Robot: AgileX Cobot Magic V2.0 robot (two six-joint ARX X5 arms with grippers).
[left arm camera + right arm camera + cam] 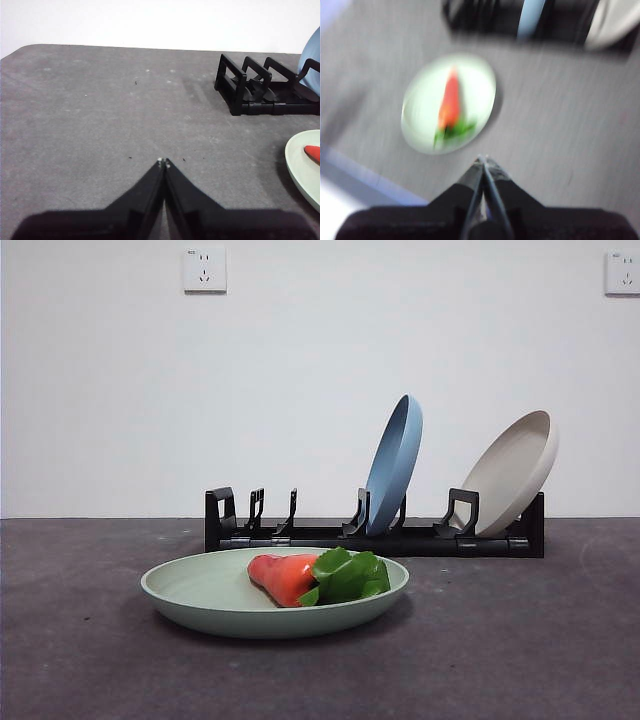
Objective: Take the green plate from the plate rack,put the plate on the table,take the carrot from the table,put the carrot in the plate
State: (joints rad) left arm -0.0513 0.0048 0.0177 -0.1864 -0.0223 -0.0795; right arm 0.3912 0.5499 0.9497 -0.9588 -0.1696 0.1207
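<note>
Where the front view ran from its left side to its right, you found the green plate [200, 595] first, lying flat on the table [80, 660] in front of the plate rack [375, 537] and apart from it. The carrot [285, 578] lay inside the plate, its orange body toward the left and its green leaves toward the right (the leaves rested near the plate's right rim). Further right, a blue plate [396, 462] stood nearly upright in a rack slot, and a beige plate [512, 472] leaned back at the rack's right end; the slots on the rack's left part were vacant.

You saw the left gripper [163, 161] with jaws closed together, holding nothing, hovering over bare table with the rack's end and the plate's edge off to one side. The right gripper [483, 159] was likewise closed on nothing, positioned above the table with the plate and carrot ahead of it; that view was blurred. Judged from this layout, both placement steps looked complete.
</note>
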